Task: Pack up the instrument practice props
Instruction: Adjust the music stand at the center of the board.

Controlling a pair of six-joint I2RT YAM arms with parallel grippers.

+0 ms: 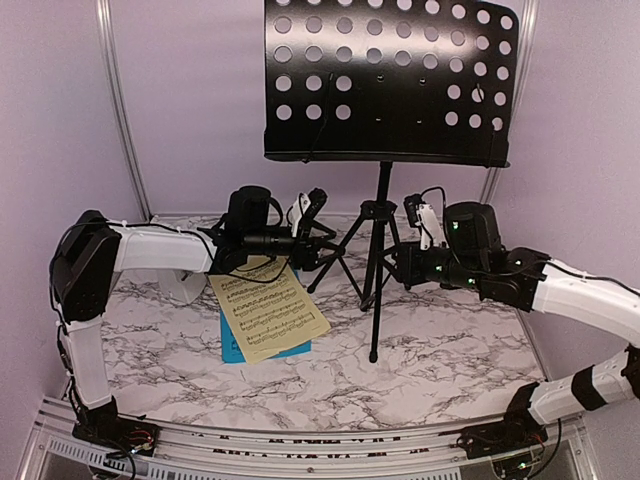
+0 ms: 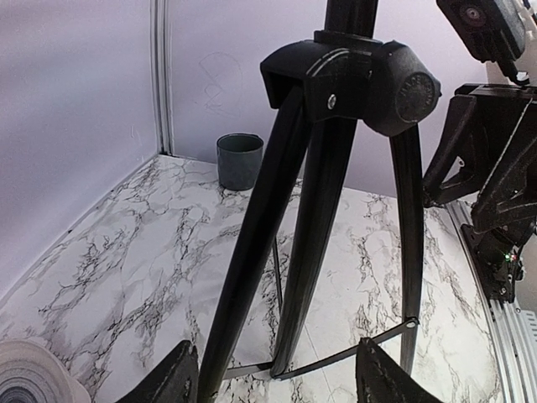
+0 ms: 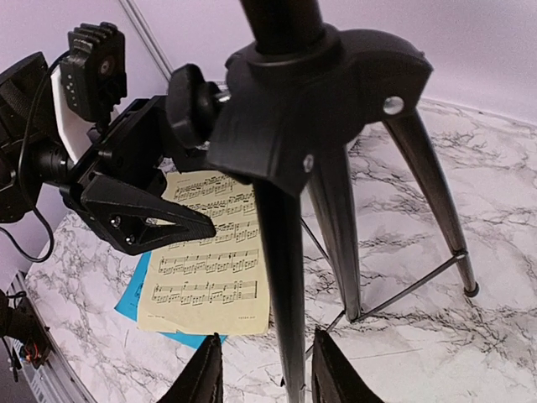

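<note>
- Two sets of fingers are working the black hole-punched music stand [image 1: 385,80], which stands upright mid-worktop with its tripod legs [image 2: 252,277] splayed out.
- The left fingers [image 2: 172,378] are spread wide with two of the legs running down between them, just below the tripod hub [image 2: 352,75]. I don't see them pinching anything.
- The right fingers [image 3: 210,378] come in from the other side, spread around one leg below the hub. There's a gap on at least one side, so it doesn't look clamped to me.
- My read is that the step is collapsing the stand, and it's barely started, since the legs are fully out and the desk is up top.
- The next move probably wants one side to steady the hub or post while the other folds the legs in. A sloppy push could tip the whole thing, as it looks top-heavy.
- The yellow sheet-music page [image 1: 268,308] lies flat on the blue page [image 1: 232,345], just left of the stand and near the left arm, not packed.
- A dark mug [image 2: 240,161] sits in the far corner of the marble worktop [image 1: 450,360], well apart from everything.
</note>
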